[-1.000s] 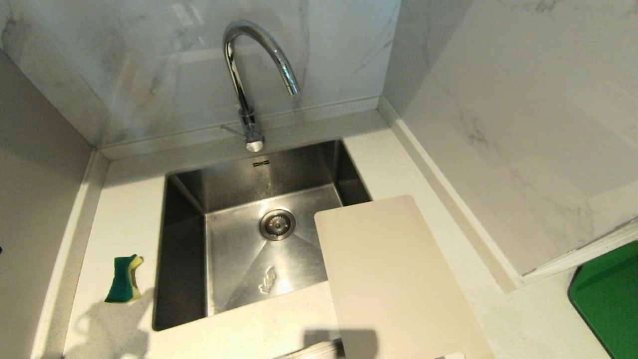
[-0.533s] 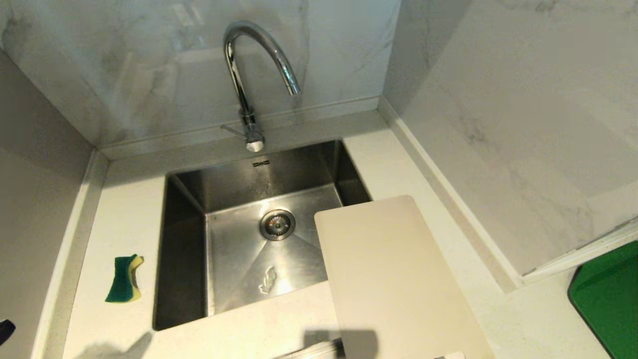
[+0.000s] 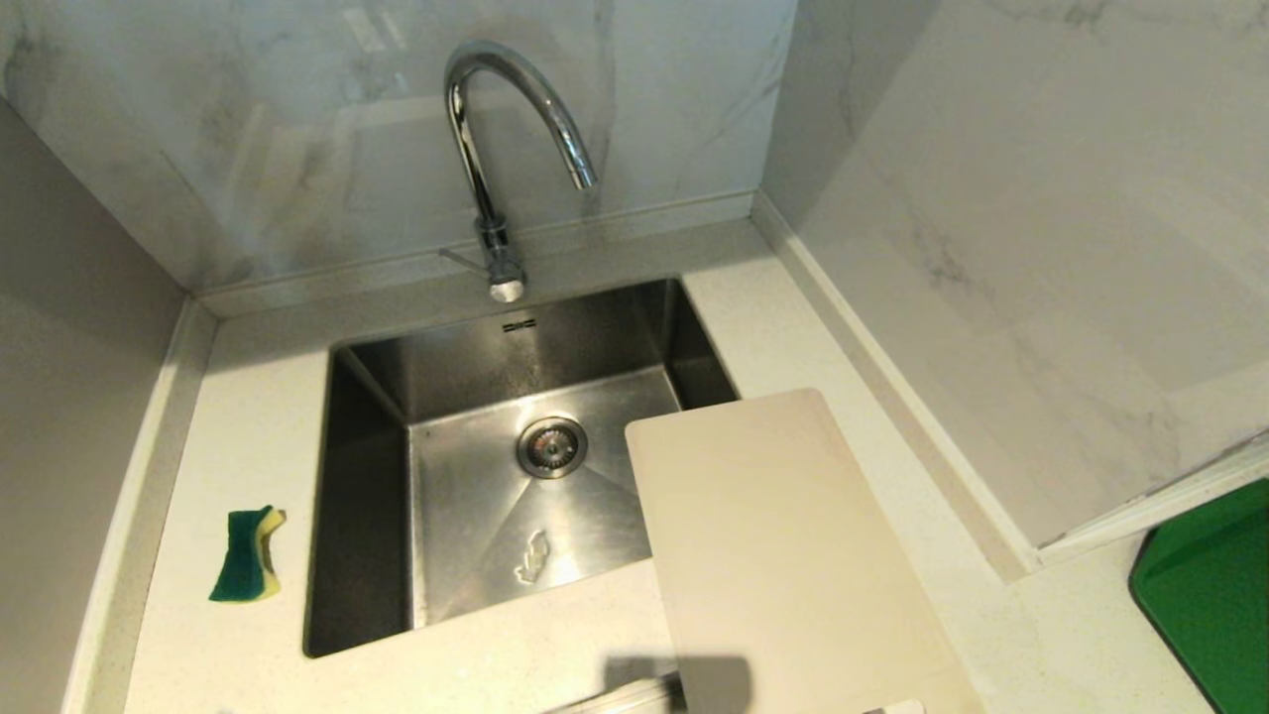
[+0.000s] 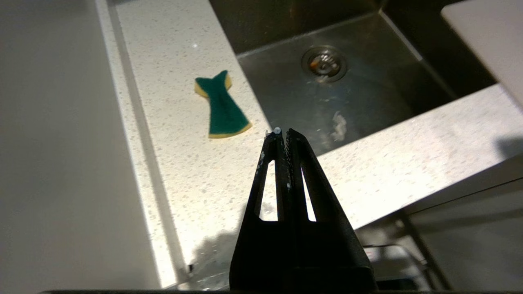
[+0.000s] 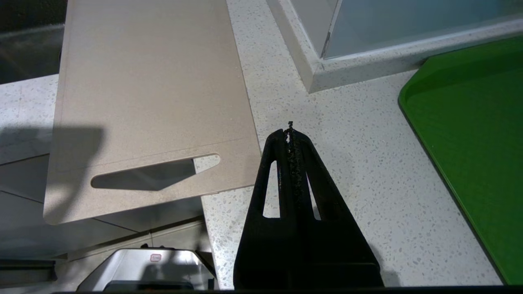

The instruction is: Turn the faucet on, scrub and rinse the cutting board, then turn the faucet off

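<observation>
The chrome gooseneck faucet [image 3: 496, 149] stands behind the steel sink [image 3: 377, 496], its small lever [image 3: 458, 260] at the base; no water runs. The cream cutting board [image 3: 783, 555] lies flat on the counter right of the sink, one corner over the basin and its slotted end [image 5: 151, 173] past the counter's front edge. Neither arm shows in the head view. My left gripper [image 4: 282, 132] is shut and empty, above the counter's front left part, short of the green-and-yellow sponge [image 4: 220, 106]. My right gripper [image 5: 289, 132] is shut and empty, over bare counter beside the board's slotted end.
The sponge [image 3: 246, 555] lies on the counter left of the sink. A green mat [image 3: 1210, 595] sits at the far right. Marble walls close in the back and right; a wall corner [image 5: 318, 77] juts out beyond the right gripper. A drain [image 3: 551, 446] is in the basin.
The dark tip of my left arm showed at the head view's lower left edge half a second ago and has dropped out of sight. Its shadow on the counter has withdrawn too.
</observation>
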You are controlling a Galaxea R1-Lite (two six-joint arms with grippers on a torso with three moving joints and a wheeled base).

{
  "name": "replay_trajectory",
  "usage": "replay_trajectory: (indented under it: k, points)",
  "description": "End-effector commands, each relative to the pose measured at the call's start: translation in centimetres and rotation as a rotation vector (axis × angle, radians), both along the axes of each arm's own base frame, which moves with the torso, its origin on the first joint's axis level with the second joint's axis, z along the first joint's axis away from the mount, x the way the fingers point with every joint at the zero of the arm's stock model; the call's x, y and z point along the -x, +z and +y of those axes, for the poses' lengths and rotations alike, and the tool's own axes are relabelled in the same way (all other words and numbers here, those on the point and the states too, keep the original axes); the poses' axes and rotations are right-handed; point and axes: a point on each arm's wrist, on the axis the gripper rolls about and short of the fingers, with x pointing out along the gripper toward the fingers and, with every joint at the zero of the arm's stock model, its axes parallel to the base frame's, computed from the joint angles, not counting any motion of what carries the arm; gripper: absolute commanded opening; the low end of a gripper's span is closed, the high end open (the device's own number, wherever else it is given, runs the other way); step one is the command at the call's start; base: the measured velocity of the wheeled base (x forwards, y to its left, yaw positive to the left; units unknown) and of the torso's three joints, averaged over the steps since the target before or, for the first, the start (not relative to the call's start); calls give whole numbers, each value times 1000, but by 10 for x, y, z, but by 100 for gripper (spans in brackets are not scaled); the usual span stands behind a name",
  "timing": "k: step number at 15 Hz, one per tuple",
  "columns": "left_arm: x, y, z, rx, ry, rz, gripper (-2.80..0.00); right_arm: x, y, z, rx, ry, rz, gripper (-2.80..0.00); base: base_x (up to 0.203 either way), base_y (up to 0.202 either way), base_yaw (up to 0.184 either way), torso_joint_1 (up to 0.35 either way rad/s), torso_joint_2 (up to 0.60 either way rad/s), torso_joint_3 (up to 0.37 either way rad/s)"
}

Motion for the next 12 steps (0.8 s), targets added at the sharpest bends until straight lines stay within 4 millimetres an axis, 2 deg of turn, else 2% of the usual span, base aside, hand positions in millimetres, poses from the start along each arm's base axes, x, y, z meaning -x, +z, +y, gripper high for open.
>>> replay_trajectory:
  k: [1,5,8,9,12]
  points:
    - [1,-7,0,-46,-12,43,-280,0,0,0,1,1,1,-280,0,0,0,0,0,0]
    - [14,-17,0,-37,-73,18,-280,0,0,0,0,0,1,-280,0,0,0,0,0,0]
    - [25,-26,2,-45,3,-52,-280,0,0,0,-2,0,2,-280,0,0,0,0,0,0]
    - [26,-32,2,-47,37,-9,-280,0,0,0,-2,0,2,-280,0,0,0,0,0,0]
    - [25,-30,3,50,75,-17,-280,0,0,0,-14,-2,2,-280,0,0,0,0,0,0]
